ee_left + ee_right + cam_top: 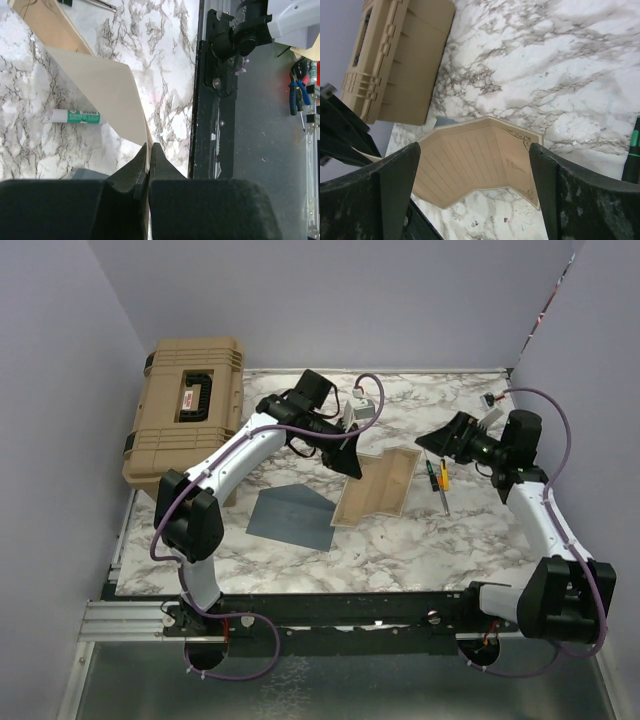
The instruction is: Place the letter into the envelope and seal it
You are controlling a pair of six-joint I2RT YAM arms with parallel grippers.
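At the far left corner of the marble worktop (450,540) sits a tan hard case (190,420), its left part hanging over the worktop's left edge; my left arm stretches from the near left corner toward the middle, and my left gripper (350,462) is clenched there on the left edge of the letter (385,485); in the left wrist view my two fingers (161,167) are pressed together with the thin tan sheet pinched between them and rising away from the tips; the envelope (290,518) lies flat on the marble nearer the near edge, under and just beside that grip, with its right edge close against the letter's near left corner, though I cannot tell whether the two touch; the letter itself is over the middle of the worktop, bowed, its left end lifted by my grip and its right end also up off the marble; a white glue stick with a green label (77,117) lies on the marble just beside the sheet; right of the letter lie a few pens (441,485), near it but apart; my right gripper (432,443) hangs above the marble toward the far right corner, released, its fingers (580,200) spread wide and gripping nothing, with the letter framed between them in the right wrist view.
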